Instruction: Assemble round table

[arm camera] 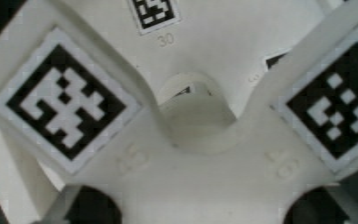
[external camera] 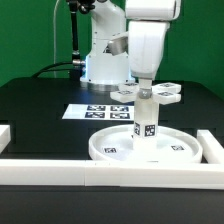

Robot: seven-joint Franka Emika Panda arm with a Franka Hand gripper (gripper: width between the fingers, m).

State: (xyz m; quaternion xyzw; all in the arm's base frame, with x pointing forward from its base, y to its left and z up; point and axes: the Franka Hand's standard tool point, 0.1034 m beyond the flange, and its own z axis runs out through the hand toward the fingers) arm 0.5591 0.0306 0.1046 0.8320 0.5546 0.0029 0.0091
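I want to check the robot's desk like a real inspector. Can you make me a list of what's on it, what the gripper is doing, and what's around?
Surface: black table, with white border rails along its near edge.
Job's things: round disc lies flat on the table; the marked leg stands upright in its middle; the cross-shaped foot piece sits at the leg's top, under the gripper.
Clutter: only the marker board, flat behind the disc.
Gripper: gripper is right at the foot piece; it is shut on it. The wrist view shows the foot piece's tagged arms up close.
Cables: a dark cable hangs beside the robot base.
Surroundings: green wall behind.
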